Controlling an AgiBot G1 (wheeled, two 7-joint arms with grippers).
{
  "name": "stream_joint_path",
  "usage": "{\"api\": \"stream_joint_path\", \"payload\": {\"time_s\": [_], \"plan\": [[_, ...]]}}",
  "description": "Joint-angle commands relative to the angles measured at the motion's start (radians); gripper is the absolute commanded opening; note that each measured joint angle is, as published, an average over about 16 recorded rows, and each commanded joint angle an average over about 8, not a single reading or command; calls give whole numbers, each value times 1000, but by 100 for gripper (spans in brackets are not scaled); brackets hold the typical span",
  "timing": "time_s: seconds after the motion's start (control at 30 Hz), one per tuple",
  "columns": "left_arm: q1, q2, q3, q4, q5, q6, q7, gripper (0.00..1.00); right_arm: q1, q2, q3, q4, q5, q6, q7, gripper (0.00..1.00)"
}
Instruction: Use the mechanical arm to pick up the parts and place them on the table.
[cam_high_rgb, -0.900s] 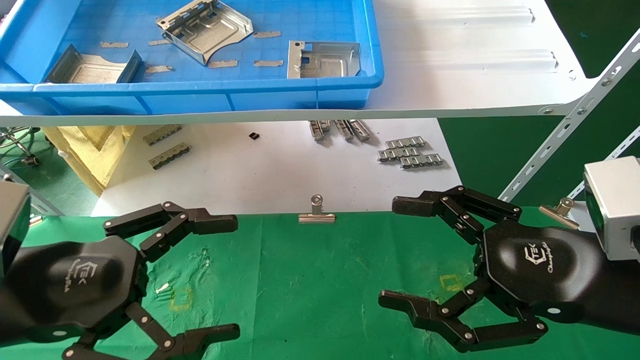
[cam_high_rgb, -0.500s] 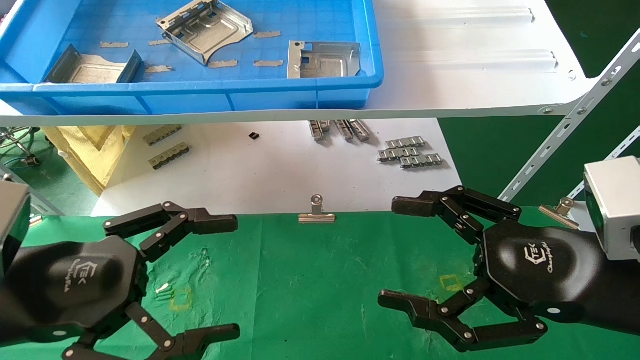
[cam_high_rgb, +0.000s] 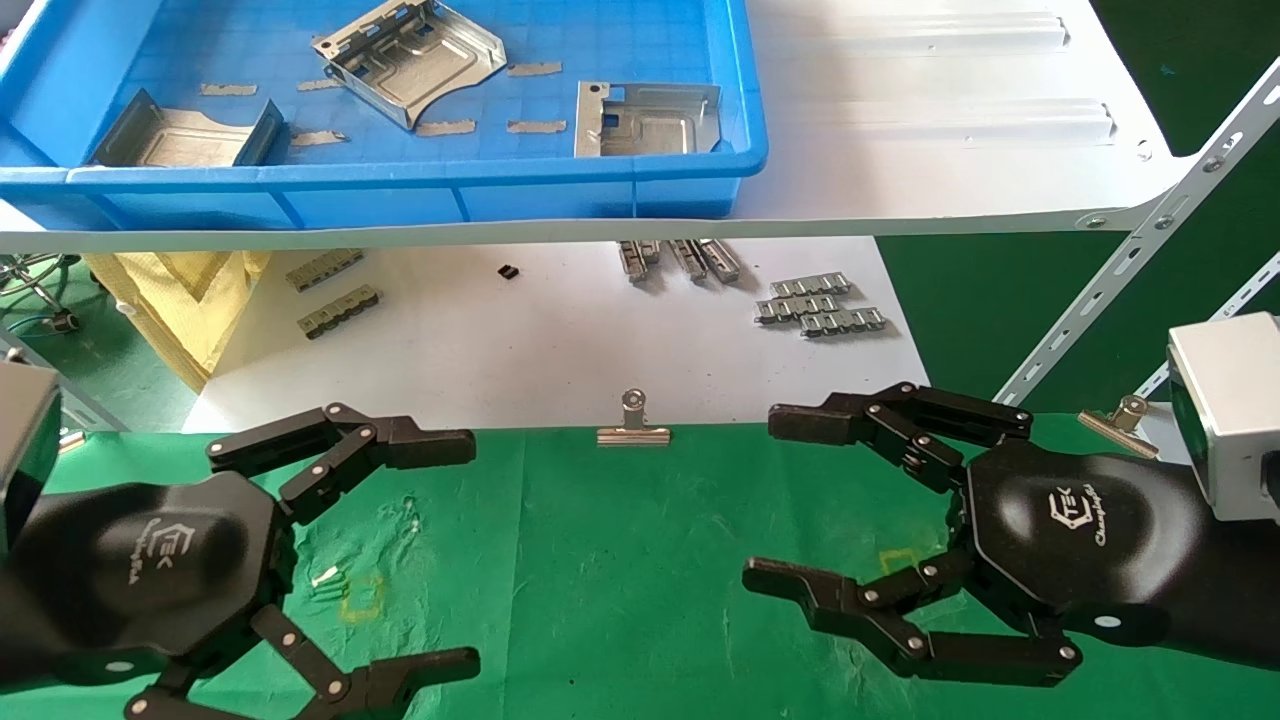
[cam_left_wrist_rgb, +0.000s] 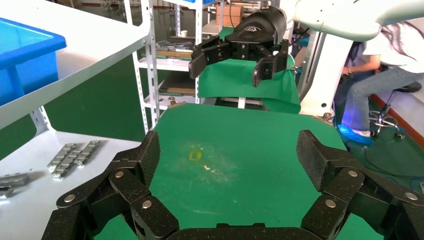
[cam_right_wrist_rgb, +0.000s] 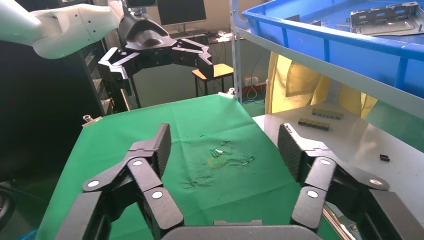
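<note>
Three silver parts lie in a blue tray on the shelf above the table: one at the middle back (cam_high_rgb: 410, 60), one at the tray's front right (cam_high_rgb: 645, 118), one at the front left (cam_high_rgb: 180, 135). One part also shows in the right wrist view (cam_right_wrist_rgb: 385, 17). My left gripper (cam_high_rgb: 462, 552) is open and empty, well above the green table (cam_high_rgb: 620, 560) at its left. My right gripper (cam_high_rgb: 772, 500) is open and empty over the table's right. Each wrist view shows its own open gripper over bare cloth, the left (cam_left_wrist_rgb: 227, 155) and the right (cam_right_wrist_rgb: 225, 145).
The blue tray (cam_high_rgb: 600, 190) stands on a white shelf board (cam_high_rgb: 950, 150). Below it a white sheet holds grey link strips (cam_high_rgb: 820, 305). Binder clips (cam_high_rgb: 633, 425) (cam_high_rgb: 1120, 420) grip the cloth's far edge. A slanted shelf strut (cam_high_rgb: 1130, 270) rises at the right.
My right gripper's fingers have drawn slightly closer together. The left arm has not moved.
</note>
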Motion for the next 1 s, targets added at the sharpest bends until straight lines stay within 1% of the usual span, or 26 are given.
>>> {"api": "stream_joint_path", "payload": {"time_s": [0.03,1.0], "plan": [[0,0,0,0,0,0,0,100,0,0,0,0,0,0,0,0],[0,0,0,0,0,0,0,100,0,0,0,0,0,0,0,0]]}}
